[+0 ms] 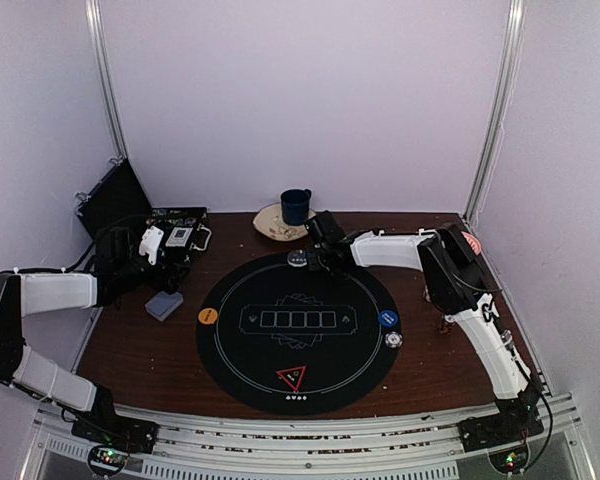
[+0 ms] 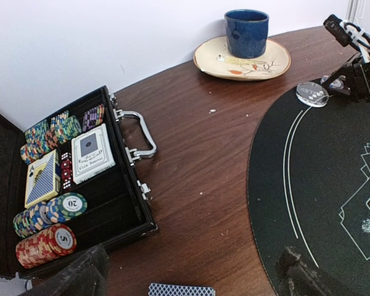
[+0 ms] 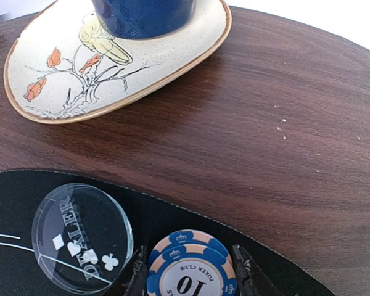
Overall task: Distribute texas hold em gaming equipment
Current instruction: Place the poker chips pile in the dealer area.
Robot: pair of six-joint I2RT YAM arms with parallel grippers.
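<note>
The right end effector [image 3: 188, 274] grips a blue chip [image 3: 191, 259] at the far edge of the black mat [image 1: 230, 340], on a brown desk [image 1: 130, 350] between white walls [image 1: 300, 100].

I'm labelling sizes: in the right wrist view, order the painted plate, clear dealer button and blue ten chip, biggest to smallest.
1. painted plate
2. clear dealer button
3. blue ten chip, only slightly smaller and cut off by the frame edge, so that gap is unsure.
</note>
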